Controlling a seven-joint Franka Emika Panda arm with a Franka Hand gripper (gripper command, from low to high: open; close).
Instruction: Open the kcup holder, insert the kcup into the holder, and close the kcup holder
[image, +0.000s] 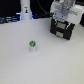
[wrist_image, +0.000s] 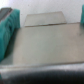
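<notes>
While the tall white bottle-like object (image: 25, 10) stands at the far edge on the exterior view's left | tiny white cylindrical kcup with green top (image: 33, 45) sits alone on the white table (image: 55, 65), well apart from the holder | black boxy kcup holder (image: 62, 29) at right, white gripper (image: 64, 15) directly above it | jaw opening cannot be told; wrist view blurred.

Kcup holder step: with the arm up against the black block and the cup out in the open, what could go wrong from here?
1. The gripper sits at the top of the kcup holder, and the blurry wrist view does not show whether it grips anything; a pull might slip.
2. Nothing visibly anchors the holder, so it may slide across the white table.
3. The small kcup stands upright and apart on the table; it looks easy to tip in a later pick.
</notes>
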